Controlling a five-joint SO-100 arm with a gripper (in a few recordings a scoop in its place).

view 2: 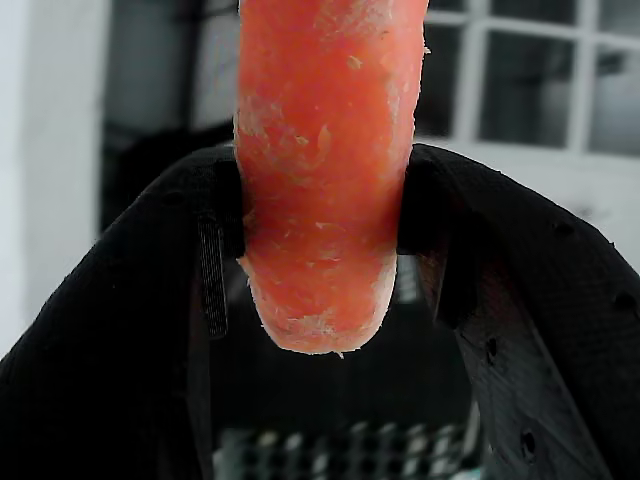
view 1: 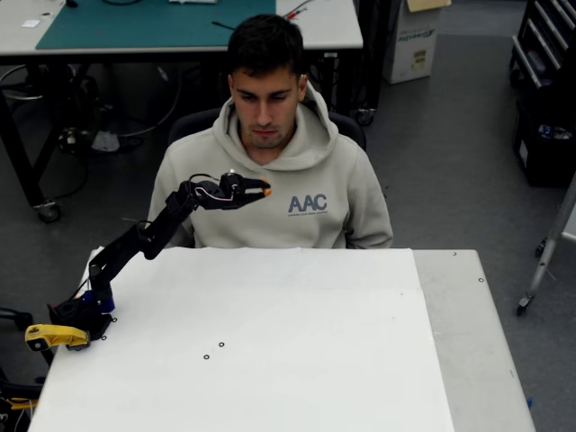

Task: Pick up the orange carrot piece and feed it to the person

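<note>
gripper (view 1: 258,190) is clamping the orange carrot piece (view 1: 266,191) at its tip, raised off the white table (view 1: 270,360) | carrot is sitting squeezed between both black fingers (view 2: 130,330) in the wrist view, its rounded end poking past them | the person (view 1: 270,171) is sitting just beyond the gripper, head bowed, carrot hovering before the chest

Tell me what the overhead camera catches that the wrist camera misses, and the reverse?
Overhead alone: the person seated behind the white table, head bowed, and the whole black arm raised toward the chest. Wrist alone: the carrot piece's rough, flaky skin and rounded end, pinched between two black fingers, with window panes blurred behind. Both: the gripper shut on the orange carrot piece.
</note>
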